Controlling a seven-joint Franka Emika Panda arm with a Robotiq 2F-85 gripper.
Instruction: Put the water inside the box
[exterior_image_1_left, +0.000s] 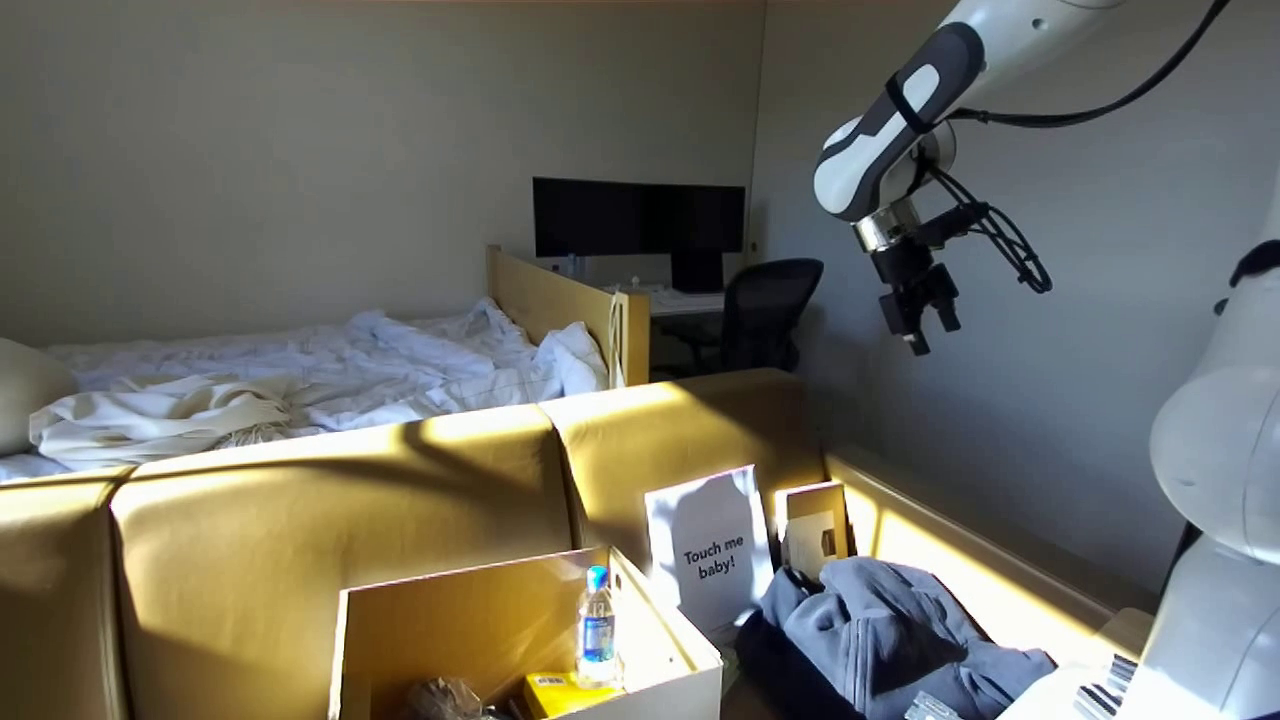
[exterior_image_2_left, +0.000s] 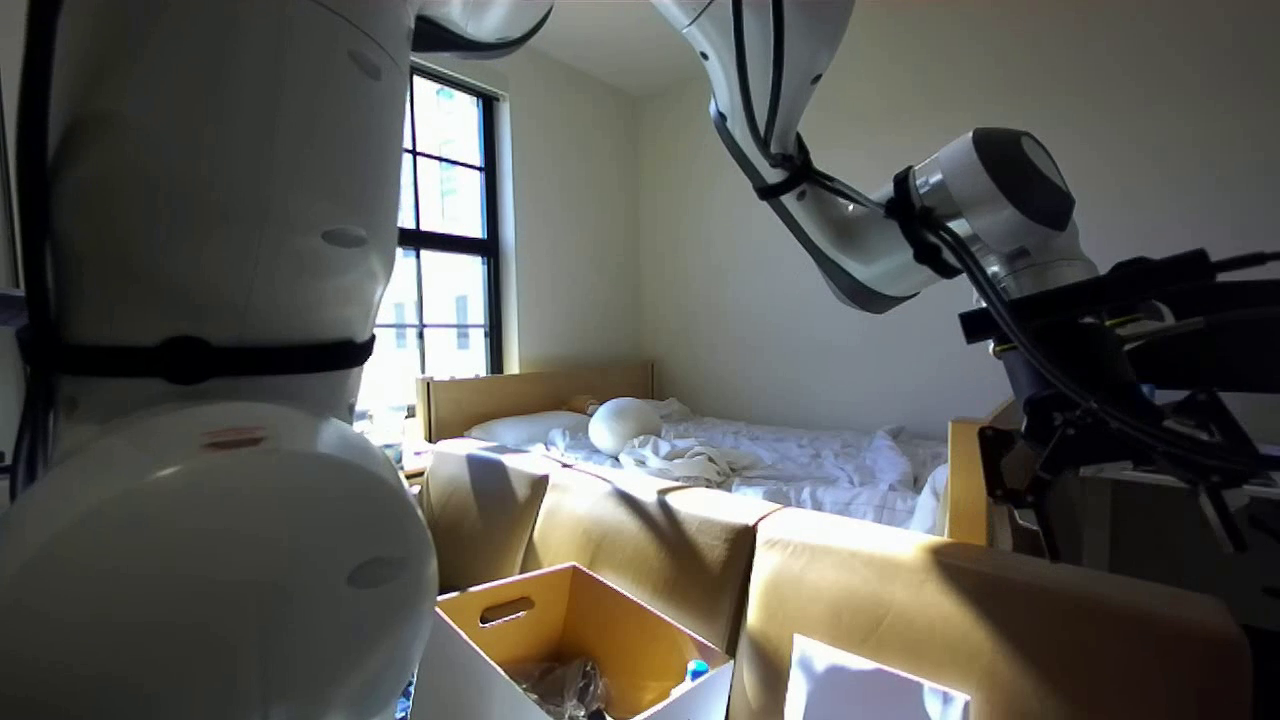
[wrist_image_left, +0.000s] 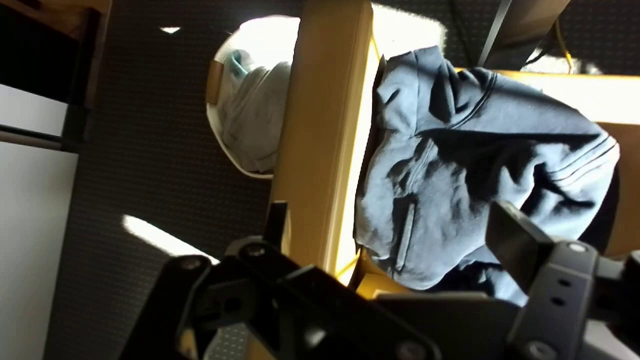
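The water bottle (exterior_image_1_left: 598, 630), clear with a blue label and cap, stands upright inside the tan cardboard box (exterior_image_1_left: 450, 620), close to one end, at or on a yellow carton. In an exterior view only its blue cap (exterior_image_2_left: 697, 669) and a little below it show over the rim of the box (exterior_image_2_left: 640, 645). My gripper is open and empty, high in the air and well away from the box; it shows in both exterior views (exterior_image_1_left: 934, 337) (exterior_image_2_left: 1142, 552). In the wrist view the spread fingers (wrist_image_left: 395, 230) have grey clothing below them; neither bottle nor box can be made out there.
Grey clothing (exterior_image_1_left: 880, 630) lies on the sofa beside a white sign (exterior_image_1_left: 712, 545) and a small upright frame-like carton (exterior_image_1_left: 812, 530). The yellow carton (exterior_image_1_left: 560, 692) and crumpled plastic (exterior_image_2_left: 565, 688) lie in the box. The sofa back (exterior_image_1_left: 350, 510) and armrest (wrist_image_left: 320, 135) rise around them.
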